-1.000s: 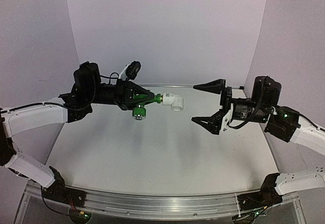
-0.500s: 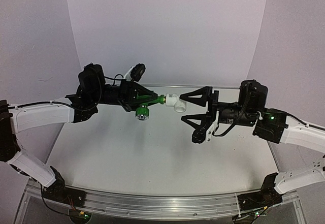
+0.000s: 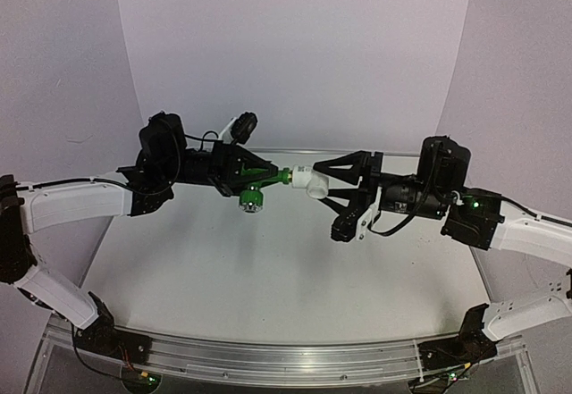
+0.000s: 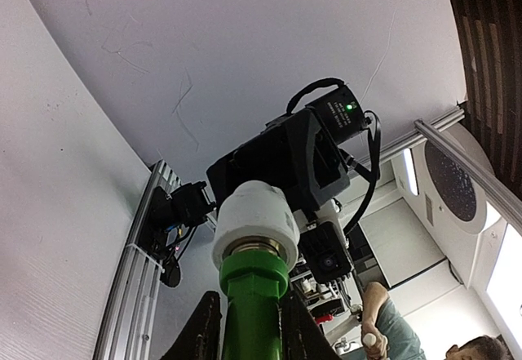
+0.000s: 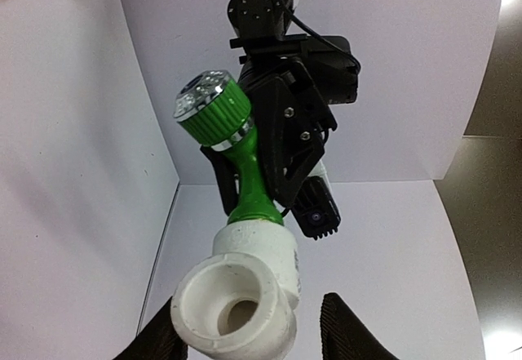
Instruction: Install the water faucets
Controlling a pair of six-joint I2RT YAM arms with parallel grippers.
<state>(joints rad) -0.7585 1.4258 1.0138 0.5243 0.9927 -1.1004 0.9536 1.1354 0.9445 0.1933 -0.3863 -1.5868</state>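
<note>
**Top external view.** The green tap (image 3: pixel 277 176) and the white fitting (image 3: pixel 308 180) hang in the air as one horizontal line. They sit above the far part of the tabletop (image 3: pixel 268 269), about midway between its left and right edges, and touch nothing below. The left fingers (image 3: pixel 239 163) are clamped on the tap body, with the ribbed knob (image 3: pixel 250 200) pointing down. The right fingers (image 3: pixel 349 163) stand above and below the fitting.

**Left wrist view.** The left fingers (image 4: pixel 204 331) are narrow and press both sides of the green stem (image 4: pixel 253 295). The white fitting (image 4: pixel 254 225) caps the stem's end, with a dull metal-coloured band at the joint.

**Right wrist view.** The right fingers (image 5: pixel 341 327) are partly closed about the white fitting (image 5: pixel 245 270). A gap shows on one side, so no firm grip is confirmed. The fitting is a smooth, matte elbow with an open round socket. The knob (image 5: pixel 210 108) is ribbed green plastic with a shiny cap.

**Handling.** Both parts appear to be light, rigid plastic. The smooth, rounded fitting is likely to slip, so it is best gripped across its barrel. The tap is best held on its body, which leaves the knob free.
</note>
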